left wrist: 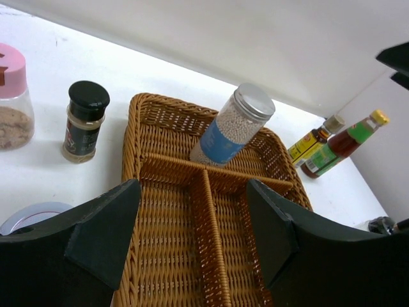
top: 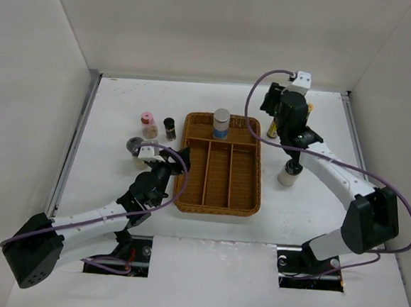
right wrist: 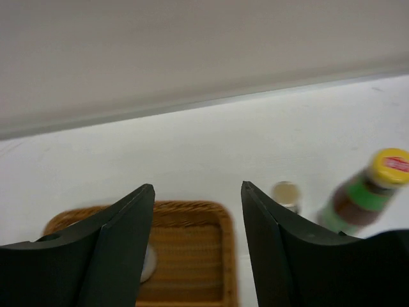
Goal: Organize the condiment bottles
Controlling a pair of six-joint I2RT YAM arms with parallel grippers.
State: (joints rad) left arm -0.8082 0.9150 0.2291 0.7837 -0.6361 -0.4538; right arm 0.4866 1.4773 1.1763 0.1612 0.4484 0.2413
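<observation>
wicker tray (top: 205, 182); far compartment (top: 244, 132); grey-capped jar (top: 221, 124) standing inside

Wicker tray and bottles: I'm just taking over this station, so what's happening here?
Condiment bottles are being sorted into the wicker tray. One grey-capped jar stands in its far compartment; the rest are on the table around it. The left hand and the right hand are both open and empty.
</observation>
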